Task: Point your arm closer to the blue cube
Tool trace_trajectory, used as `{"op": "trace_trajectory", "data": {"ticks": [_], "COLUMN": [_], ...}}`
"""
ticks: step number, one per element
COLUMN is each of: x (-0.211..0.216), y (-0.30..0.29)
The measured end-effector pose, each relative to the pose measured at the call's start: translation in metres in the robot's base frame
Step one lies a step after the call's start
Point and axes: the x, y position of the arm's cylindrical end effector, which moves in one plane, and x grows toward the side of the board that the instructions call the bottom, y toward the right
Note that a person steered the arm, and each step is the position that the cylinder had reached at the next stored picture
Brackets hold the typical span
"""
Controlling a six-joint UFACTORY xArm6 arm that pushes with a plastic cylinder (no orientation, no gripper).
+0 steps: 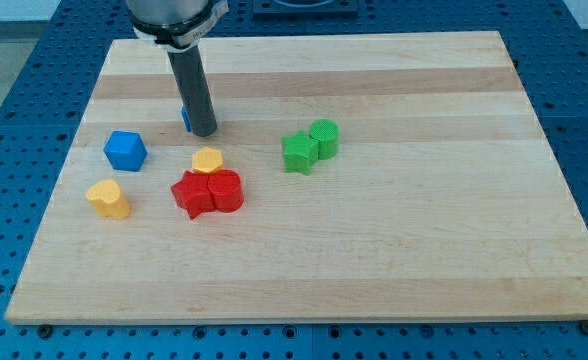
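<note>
Simply blue cube (pixel 125 150), upright, faceted.

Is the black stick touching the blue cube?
No, my tip sits up and to the view's right of the blue cube, with bare wood showing between them.

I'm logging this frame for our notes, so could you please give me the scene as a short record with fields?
surface: wooden board
my tip: near the view's top left, up and to the right of the blue cube, not touching it
behind rod: a second blue block, mostly hidden
yellow blocks: one below the cube, one above the red pair
red blocks: two, touching
green blocks: two, touching
</note>
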Motion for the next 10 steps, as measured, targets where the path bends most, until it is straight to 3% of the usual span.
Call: {"op": "trace_trajectory", "data": {"ticks": [3, 5, 10], "x": [-0.038, -0.016, -0.007], "y": [0.0, -0.012, -0.136]}}
